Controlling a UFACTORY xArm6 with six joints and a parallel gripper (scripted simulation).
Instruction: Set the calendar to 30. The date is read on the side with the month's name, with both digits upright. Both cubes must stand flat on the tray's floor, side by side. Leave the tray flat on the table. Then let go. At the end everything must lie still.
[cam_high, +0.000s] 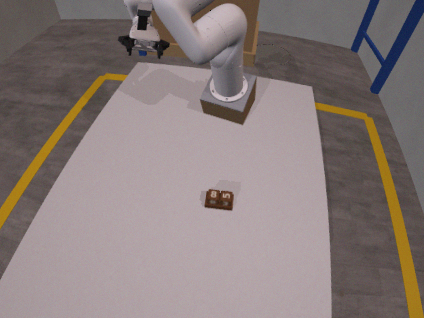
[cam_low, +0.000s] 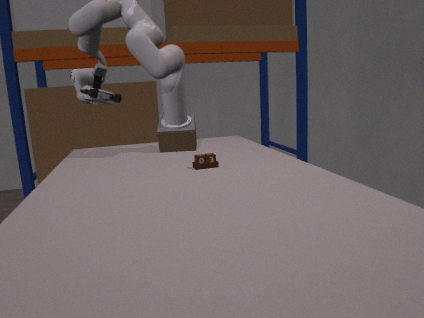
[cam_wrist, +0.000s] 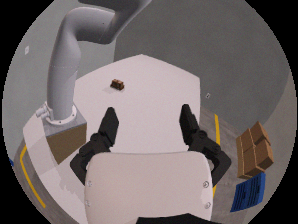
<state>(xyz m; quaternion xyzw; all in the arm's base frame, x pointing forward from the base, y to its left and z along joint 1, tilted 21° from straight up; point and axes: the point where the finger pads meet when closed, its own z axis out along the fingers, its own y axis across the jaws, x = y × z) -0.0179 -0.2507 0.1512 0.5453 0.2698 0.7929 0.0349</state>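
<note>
The brown calendar tray (cam_high: 219, 200) lies flat near the middle of the white table with two brown cubes side by side in it. In the top view the cube tops show 8 (cam_high: 214, 194) and 5 (cam_high: 227, 195). In the exterior view the tray (cam_low: 205, 164) shows front faces 0 (cam_low: 201, 160) and 3 (cam_low: 211, 160). My gripper (cam_high: 144, 48) is open and empty, high above the table's far left corner, far from the tray. It also shows in the exterior view (cam_low: 102, 96) and in the wrist view (cam_wrist: 148, 125), where the tray (cam_wrist: 117, 84) is small and distant.
The arm's base block (cam_high: 229, 100) stands at the table's far edge. Blue shelving with cardboard panels (cam_low: 150, 50) is behind the table. A yellow floor line (cam_high: 45, 150) runs around the table.
</note>
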